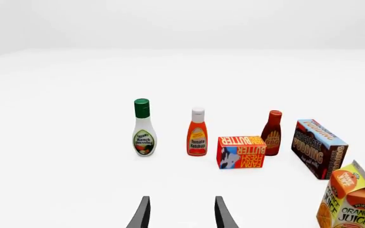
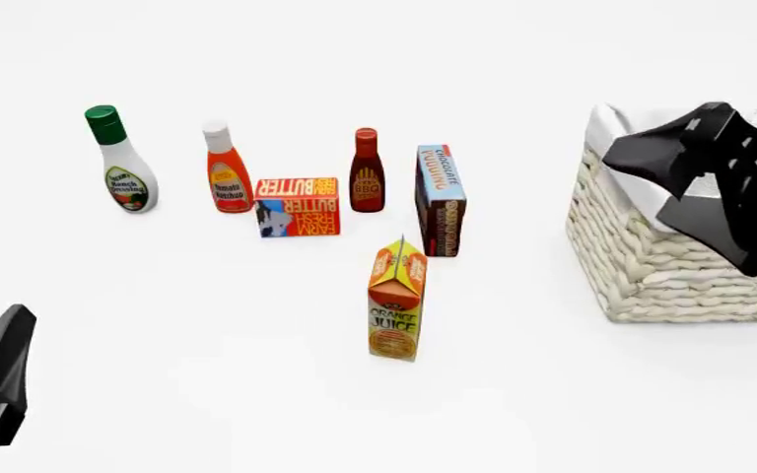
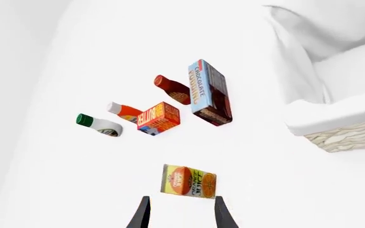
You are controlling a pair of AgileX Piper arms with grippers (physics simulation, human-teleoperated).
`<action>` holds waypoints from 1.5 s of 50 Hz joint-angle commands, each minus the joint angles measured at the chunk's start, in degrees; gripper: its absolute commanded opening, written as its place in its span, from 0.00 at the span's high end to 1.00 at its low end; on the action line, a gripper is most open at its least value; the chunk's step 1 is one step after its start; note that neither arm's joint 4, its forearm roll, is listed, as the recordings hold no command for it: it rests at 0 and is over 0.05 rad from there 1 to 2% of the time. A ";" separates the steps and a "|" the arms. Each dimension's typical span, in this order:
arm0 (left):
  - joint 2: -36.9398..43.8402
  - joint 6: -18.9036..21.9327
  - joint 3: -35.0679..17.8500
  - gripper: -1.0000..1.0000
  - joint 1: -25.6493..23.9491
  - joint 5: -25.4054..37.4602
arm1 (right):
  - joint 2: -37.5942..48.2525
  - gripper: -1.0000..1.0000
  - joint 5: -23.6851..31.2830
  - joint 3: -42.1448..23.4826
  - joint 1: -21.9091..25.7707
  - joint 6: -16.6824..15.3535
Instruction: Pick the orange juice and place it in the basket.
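The orange juice (image 2: 397,301) is a tall orange-and-yellow gable-top carton standing upright near the middle of the table. It also shows in the left wrist view as the orange juice (image 1: 350,199) and in the right wrist view as the orange juice (image 3: 189,181). The basket (image 2: 668,266), cream wicker with a white liner, stands at the right. My right arm (image 2: 721,177) hangs above the basket's near-left rim. The right gripper (image 3: 181,216) is open and empty, pointing down toward the carton from a distance. My left gripper (image 1: 181,216) is open and empty, low at the front left, well away from the carton.
Behind the carton stands a row: ranch dressing bottle (image 2: 121,163), ketchup bottle (image 2: 228,169), butter box (image 2: 299,207), dark sauce bottle (image 2: 367,172) and chocolate pudding box (image 2: 441,202). The pudding box is closest to the carton, just behind it.
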 commanded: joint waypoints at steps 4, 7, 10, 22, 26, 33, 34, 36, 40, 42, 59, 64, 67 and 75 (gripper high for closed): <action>-0.04 0.16 0.05 0.00 -0.02 -0.10 | 7.64 0.00 5.70 -6.17 3.80 3.31; -0.04 0.15 0.05 0.00 -0.02 -0.11 | 8.83 0.00 7.31 -7.63 4.09 3.28; -0.04 0.15 0.05 0.00 -0.01 -0.10 | 9.62 0.00 8.63 -9.14 4.01 3.31; -0.04 0.16 0.05 0.00 -0.01 -0.10 | 14.02 0.00 12.51 -12.67 6.28 5.45; -0.04 0.16 0.05 0.00 -0.02 -0.10 | 15.80 0.00 14.36 -14.39 6.38 5.29; -0.04 0.16 0.05 0.00 -0.02 -0.11 | 17.63 0.00 16.72 -17.44 7.76 6.27; -0.04 0.16 0.05 0.00 0.00 -0.11 | 18.15 0.00 17.72 -18.09 7.58 6.09; -0.04 0.16 0.05 0.00 -0.01 -0.11 | 18.53 0.00 18.57 -18.49 7.71 6.30; -0.04 0.16 0.05 0.00 -0.01 -0.11 | 19.25 0.00 19.05 -18.83 9.51 7.83; -0.04 0.16 0.05 0.00 -0.02 -0.11 | 20.01 0.00 20.04 -19.59 9.53 7.85; -0.04 0.16 0.05 0.00 -0.03 -0.11 | 25.81 0.00 25.88 -26.46 12.33 9.95; -0.04 0.16 0.05 0.00 -0.01 -0.10 | 28.14 0.00 27.40 -29.21 12.61 9.62; -0.04 0.17 0.05 0.00 -0.01 -0.10 | 28.78 0.00 27.98 -29.74 12.61 9.81; -0.04 0.15 0.05 0.00 -0.02 -0.11 | 31.59 0.00 30.74 -33.70 13.17 10.29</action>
